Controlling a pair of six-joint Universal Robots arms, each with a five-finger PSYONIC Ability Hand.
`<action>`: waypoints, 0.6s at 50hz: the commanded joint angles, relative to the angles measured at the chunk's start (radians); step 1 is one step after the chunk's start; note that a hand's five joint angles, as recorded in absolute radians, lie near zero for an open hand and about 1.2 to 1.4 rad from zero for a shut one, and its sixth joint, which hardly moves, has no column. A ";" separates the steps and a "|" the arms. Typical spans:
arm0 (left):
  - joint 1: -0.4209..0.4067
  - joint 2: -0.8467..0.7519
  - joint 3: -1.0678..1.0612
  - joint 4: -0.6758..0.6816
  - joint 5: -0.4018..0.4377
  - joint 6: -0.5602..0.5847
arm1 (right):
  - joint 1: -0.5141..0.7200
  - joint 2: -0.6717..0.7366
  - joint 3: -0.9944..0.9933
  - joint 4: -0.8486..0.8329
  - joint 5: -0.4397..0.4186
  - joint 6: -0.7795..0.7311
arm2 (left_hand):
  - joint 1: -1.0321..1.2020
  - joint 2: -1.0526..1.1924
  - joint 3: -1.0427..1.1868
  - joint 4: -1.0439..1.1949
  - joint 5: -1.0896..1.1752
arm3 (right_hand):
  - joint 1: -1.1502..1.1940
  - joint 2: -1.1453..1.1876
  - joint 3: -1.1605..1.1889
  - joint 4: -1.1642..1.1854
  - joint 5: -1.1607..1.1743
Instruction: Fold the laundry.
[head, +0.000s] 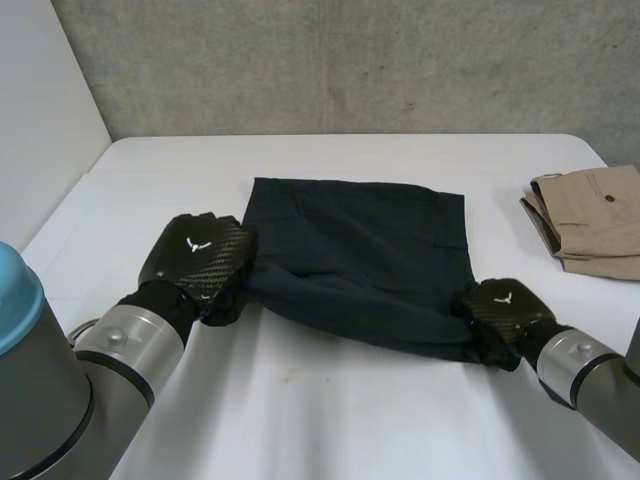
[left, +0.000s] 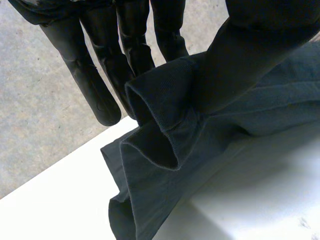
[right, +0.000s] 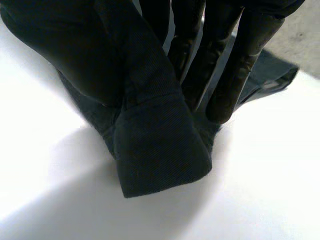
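While left hand (head: 195, 262) pinches dark cloth (head: 360, 260) at nr-left corner, right hand (head: 502, 318) pinches nr-right.

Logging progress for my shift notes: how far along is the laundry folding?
Done: a tan garment lies folded at the table edge. In hand: left hand and right hand each pinch a near corner of the dark garment. Left: folding it over.

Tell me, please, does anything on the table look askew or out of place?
Nothing looks damaged or spilled. The dark garment lies slightly skewed, its near edge bunched where the left hand and right hand pinch its near corners. The folded tan garment sits neatly.
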 joint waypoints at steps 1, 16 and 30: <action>-0.002 0.034 -0.036 -0.087 0.002 0.032 | -0.001 -0.236 -0.001 0.142 0.016 -0.064 | 0.267 0.202 0.209 0.198 0.240 | 0.498 0.225 0.238 0.210 0.247; -0.026 0.267 -0.225 -0.353 0.006 0.421 | -0.025 -0.415 -0.101 0.897 0.048 -0.655 | 0.267 0.202 0.209 0.198 0.240 | 0.498 0.225 0.238 0.210 0.247; -0.031 -0.067 -0.005 0.021 0.000 0.417 | 0.079 -0.106 -0.331 0.598 0.129 -0.344 | 0.267 0.202 0.209 0.198 0.240 | 0.498 0.225 0.238 0.210 0.247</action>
